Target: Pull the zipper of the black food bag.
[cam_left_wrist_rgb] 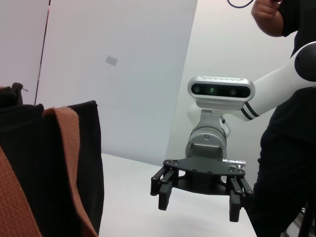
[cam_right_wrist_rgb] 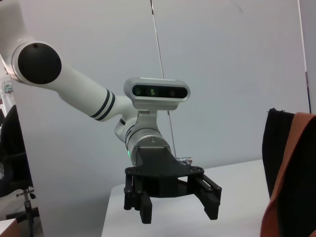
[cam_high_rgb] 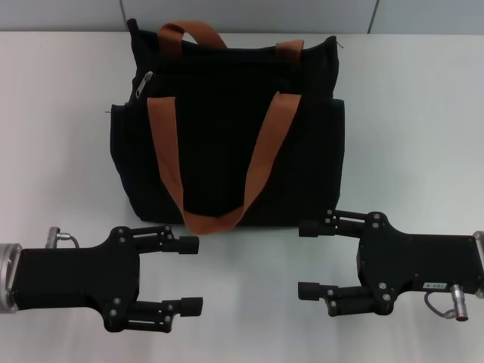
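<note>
The black food bag (cam_high_rgb: 227, 144) stands on the white table (cam_high_rgb: 60, 151) in the middle of the head view. One of its two orange-brown straps (cam_high_rgb: 261, 162) hangs down its front. The silver zipper pull (cam_high_rgb: 144, 82) sits at the bag's top left corner. My left gripper (cam_high_rgb: 190, 274) is open and empty, on the near left, just in front of the bag. My right gripper (cam_high_rgb: 308, 259) is open and empty on the near right. The left wrist view shows the bag's edge (cam_left_wrist_rgb: 54, 173) and the right gripper (cam_left_wrist_rgb: 198, 205). The right wrist view shows the bag's edge (cam_right_wrist_rgb: 279, 158) and the left gripper (cam_right_wrist_rgb: 177, 212).
A person in black (cam_left_wrist_rgb: 289, 148) stands beside the table behind my right arm. A grey wall (cam_high_rgb: 249, 15) runs along the table's far edge. Bare table lies to both sides of the bag.
</note>
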Tool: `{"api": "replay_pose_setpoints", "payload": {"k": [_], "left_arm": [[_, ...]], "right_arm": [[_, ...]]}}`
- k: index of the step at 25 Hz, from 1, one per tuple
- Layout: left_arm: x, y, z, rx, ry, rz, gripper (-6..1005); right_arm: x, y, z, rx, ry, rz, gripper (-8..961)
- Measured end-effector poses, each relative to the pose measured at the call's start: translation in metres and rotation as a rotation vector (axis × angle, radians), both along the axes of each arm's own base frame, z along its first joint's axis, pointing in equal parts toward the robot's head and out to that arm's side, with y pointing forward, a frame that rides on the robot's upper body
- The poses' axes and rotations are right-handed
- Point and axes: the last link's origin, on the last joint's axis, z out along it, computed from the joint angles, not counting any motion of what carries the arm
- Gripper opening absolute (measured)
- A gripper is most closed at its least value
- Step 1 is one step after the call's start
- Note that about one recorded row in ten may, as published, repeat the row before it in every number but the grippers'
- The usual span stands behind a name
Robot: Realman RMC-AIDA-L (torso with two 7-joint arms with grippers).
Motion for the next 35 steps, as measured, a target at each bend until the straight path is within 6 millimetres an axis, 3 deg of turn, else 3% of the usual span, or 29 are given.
{"api": "replay_pose_setpoints", "payload": {"k": [18, 20, 22, 24, 27, 28, 29, 31, 32, 35], "left_arm": [[0.002, 0.003, 0.007, 0.051, -0.044, 0.013, 747], [0.010, 0.012, 0.020, 0.135, -0.123, 0.002, 743], [0.010, 0.012, 0.020, 0.135, -0.123, 0.002, 739], [0.020, 0.024, 0.048, 0.288, -0.259, -0.008, 735], [0.019, 0.033, 0.061, 0.361, -0.271, 0.007, 729], [0.017, 0.037, 0.065, 0.387, -0.266, 0.015, 727], [0.008, 0.055, 0.080, 0.473, -0.200, 0.065, 725], [0.004, 0.060, 0.085, 0.496, -0.173, 0.083, 721], [-0.008, 0.076, 0.097, 0.561, -0.074, 0.132, 719], [-0.019, 0.087, 0.105, 0.605, 0.024, 0.164, 713]], "right_arm": [[0.000, 0.001, 0.001, 0.009, 0.001, -0.006, 797], [0.001, 0.002, 0.001, 0.011, 0.000, -0.007, 797], [0.000, 0.002, 0.001, 0.012, 0.001, -0.008, 797], [0.000, 0.002, 0.001, 0.011, 0.001, -0.010, 797], [0.000, 0.002, 0.001, 0.008, 0.003, -0.012, 797], [0.001, 0.001, 0.001, 0.007, 0.004, -0.014, 798], [0.002, 0.000, 0.001, 0.005, 0.005, -0.018, 798], [0.002, -0.001, 0.001, 0.005, 0.005, -0.020, 798], [0.002, -0.001, 0.001, 0.006, 0.004, -0.020, 798], [0.003, 0.000, 0.002, 0.008, 0.000, -0.024, 798]]}}
